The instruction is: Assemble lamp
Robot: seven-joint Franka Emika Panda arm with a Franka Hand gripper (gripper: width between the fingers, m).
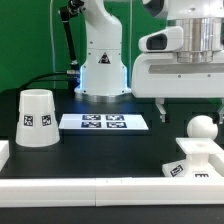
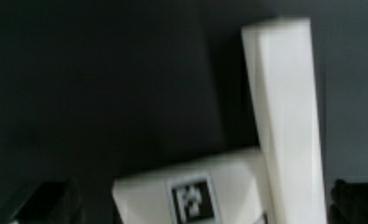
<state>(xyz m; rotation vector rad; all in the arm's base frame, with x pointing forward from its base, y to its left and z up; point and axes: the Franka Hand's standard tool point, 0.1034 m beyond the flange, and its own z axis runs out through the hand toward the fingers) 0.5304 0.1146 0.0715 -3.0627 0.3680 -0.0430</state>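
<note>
The white cone shade (image 1: 38,118) stands on the black table at the exterior view's left, with a tag on its side. The round-headed bulb (image 1: 201,129) stands just behind the low square base (image 1: 192,162) at the exterior view's right, close to the front wall. My gripper (image 1: 192,104) hangs above the bulb with its jaws wide apart and nothing between them. In the wrist view the base's tagged corner (image 2: 184,196) lies below my gripper (image 2: 199,205), between the two dark fingers (image 2: 46,200). The bulb is not clear in the wrist view.
The marker board (image 1: 103,122) lies flat in the middle of the table behind the parts. A white wall (image 1: 90,188) runs along the table's front edge and shows in the wrist view (image 2: 282,110). The arm's white pedestal (image 1: 103,70) stands at the back.
</note>
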